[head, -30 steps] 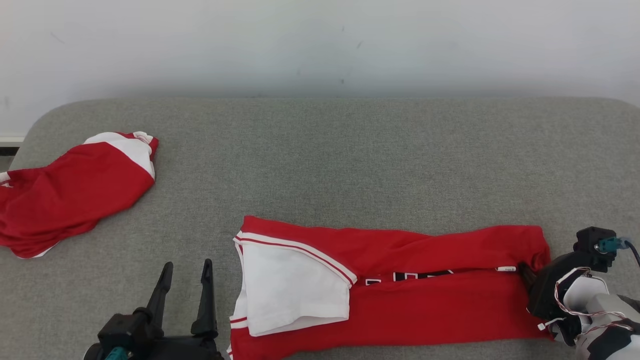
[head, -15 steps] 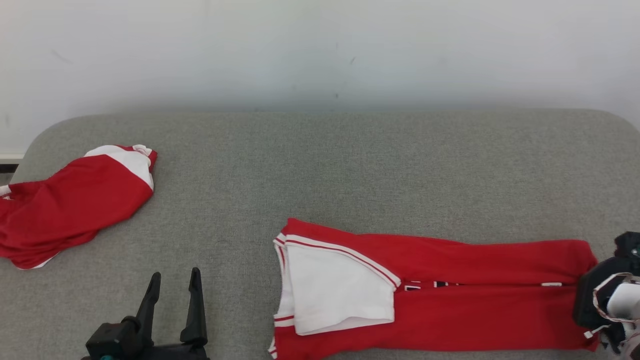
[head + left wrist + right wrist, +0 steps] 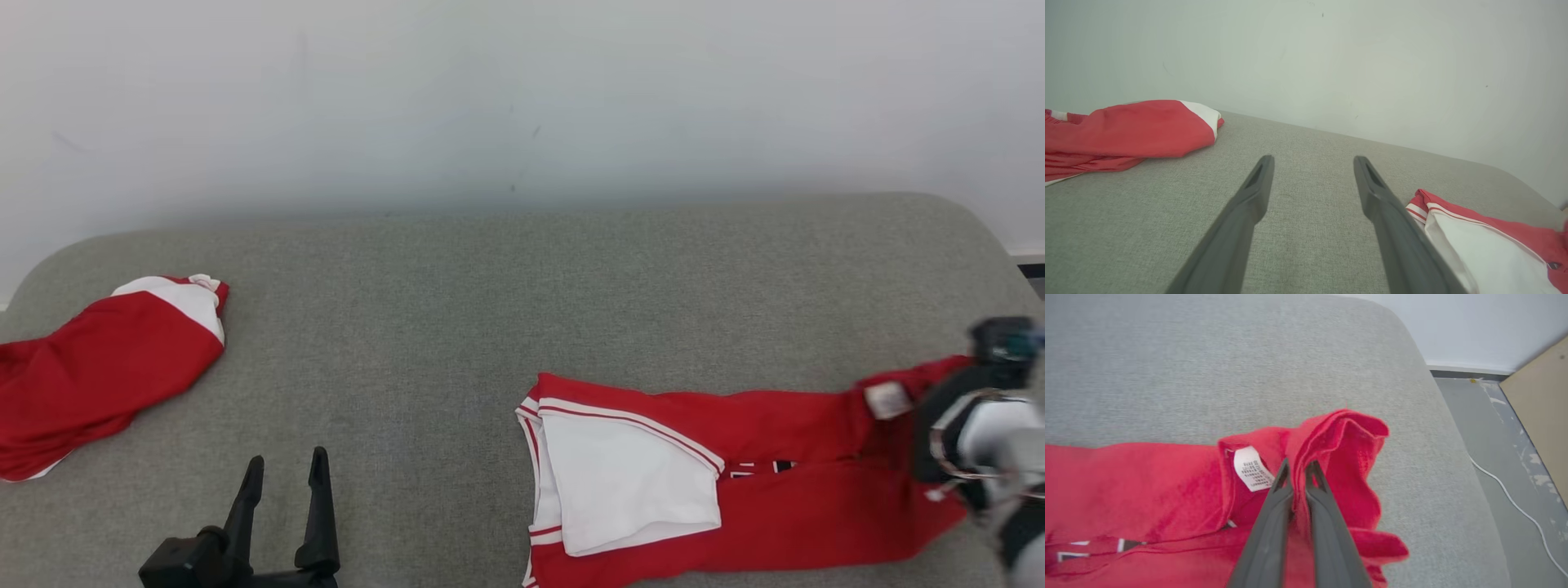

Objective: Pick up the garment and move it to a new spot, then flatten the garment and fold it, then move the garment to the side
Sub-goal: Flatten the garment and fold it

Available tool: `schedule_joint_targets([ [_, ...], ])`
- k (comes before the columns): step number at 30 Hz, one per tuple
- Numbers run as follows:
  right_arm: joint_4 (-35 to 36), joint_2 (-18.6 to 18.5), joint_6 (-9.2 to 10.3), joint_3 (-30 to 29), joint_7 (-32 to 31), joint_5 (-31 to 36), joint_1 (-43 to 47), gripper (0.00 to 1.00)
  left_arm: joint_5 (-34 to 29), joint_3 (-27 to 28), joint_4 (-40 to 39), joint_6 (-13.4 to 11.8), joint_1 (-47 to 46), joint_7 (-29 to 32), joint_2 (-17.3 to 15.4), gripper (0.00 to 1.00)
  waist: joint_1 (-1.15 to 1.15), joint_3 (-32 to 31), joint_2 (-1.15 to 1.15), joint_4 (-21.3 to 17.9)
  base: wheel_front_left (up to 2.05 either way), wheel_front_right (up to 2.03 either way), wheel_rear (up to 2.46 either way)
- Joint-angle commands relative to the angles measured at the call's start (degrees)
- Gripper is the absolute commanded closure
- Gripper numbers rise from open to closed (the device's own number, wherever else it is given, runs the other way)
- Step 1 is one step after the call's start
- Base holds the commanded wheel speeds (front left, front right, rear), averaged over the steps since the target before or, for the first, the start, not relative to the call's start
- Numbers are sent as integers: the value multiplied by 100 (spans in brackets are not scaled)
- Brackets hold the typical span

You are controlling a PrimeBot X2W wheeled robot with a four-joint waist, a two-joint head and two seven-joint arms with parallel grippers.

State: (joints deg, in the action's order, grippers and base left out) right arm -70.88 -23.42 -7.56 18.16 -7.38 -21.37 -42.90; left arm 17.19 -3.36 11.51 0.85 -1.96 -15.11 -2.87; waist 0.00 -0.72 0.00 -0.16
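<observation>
The garment [image 3: 784,506], red with a white sleeve panel, lies folded into a long strip on the grey cushion [image 3: 490,310]. Its right end is bunched and raised off the cushion. My right gripper [image 3: 1298,465] is shut on that raised red hem, beside a white care label [image 3: 1251,468]. In the head view the right gripper [image 3: 939,425] sits at the garment's right end, its fingers hidden behind the wrist. My left gripper [image 3: 286,465] stands open over bare cushion, to the left of the garment's white panel [image 3: 1494,249]. Nothing is between the left gripper's [image 3: 1312,161] fingers.
A second red and white cloth [image 3: 98,367] lies crumpled at the cushion's far left, also seen from the left wrist as a red heap [image 3: 1126,130]. The cushion's rounded right edge [image 3: 1437,416] drops to a grey floor with a white cable [image 3: 1515,502] and a brown board [image 3: 1543,416].
My right gripper shut on the garment's right end and raised it. The whole garment slid to the right along the cushion. The head camera has also shifted. The left gripper stayed open.
</observation>
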Motion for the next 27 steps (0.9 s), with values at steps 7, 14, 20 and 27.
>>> schedule_joint_targets([
  [7, 1369, 929, 17, 945, -539, -115, 404, 100, 43, 17, 71, 63, 121, -4, -4, 0, 0, -157, 0, 36, 0, 0, 0],
  [14, 2672, 1290, 17, 1692, -1388, -488, 934, 100, 57, -49, 123, 93, 118, -4, -4, 0, 0, -206, 0, 230, 0, 0, 0],
  [20, 2740, 1649, 17, 1742, -1786, -493, 915, 100, 62, -129, 160, 110, 122, -4, -4, 0, 0, -199, 0, 404, 0, 0, 0],
  [27, 2126, 1961, 17, 1402, -1657, -215, 555, 100, 77, -318, 229, 116, 24, -4, -5, 0, 0, -169, 0, 665, 0, 0, 0],
])
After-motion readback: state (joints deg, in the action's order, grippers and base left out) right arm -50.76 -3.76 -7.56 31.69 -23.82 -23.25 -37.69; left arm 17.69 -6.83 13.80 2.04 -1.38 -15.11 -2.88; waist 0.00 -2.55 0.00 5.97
